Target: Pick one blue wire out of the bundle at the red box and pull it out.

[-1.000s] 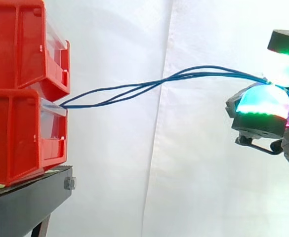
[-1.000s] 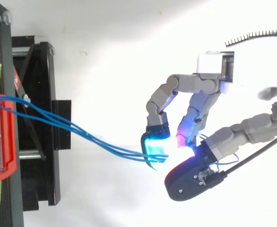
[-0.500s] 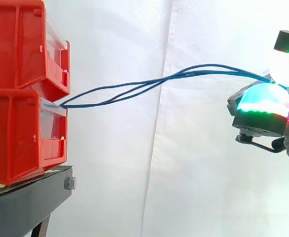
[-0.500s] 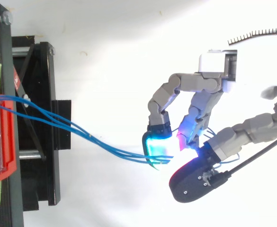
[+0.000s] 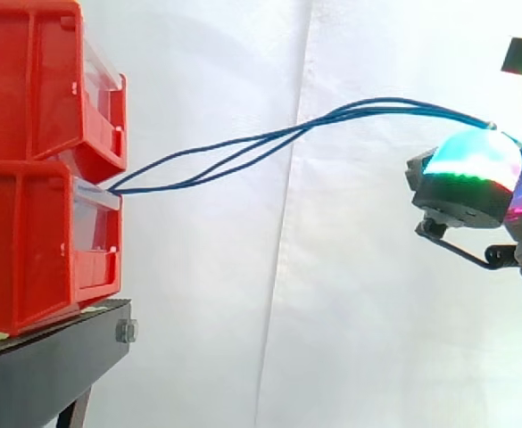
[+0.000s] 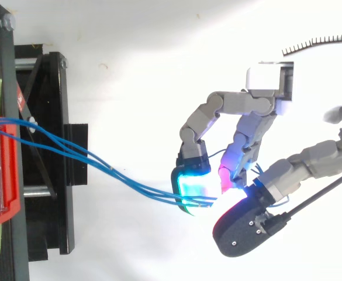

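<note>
We see the grey jointed robot hand (image 6: 241, 105) at the right, fingers curled, its glowing cyan and magenta pads (image 6: 194, 184) clenched on one end of a bundle of thin blue wires (image 5: 283, 135). From that pinch the wires stretch leftward through open air. Their long axis lies across the side view, and they slope down from the hand to the boxes. From above they slant up and to the left and fan apart slightly. Their far ends enter the top of the lower red plastic box (image 5: 37, 250), under the upper red plastic box (image 5: 37, 80). Both sit on a black metal stand (image 5: 55, 361) before the white curtain (image 5: 243, 312).
</note>
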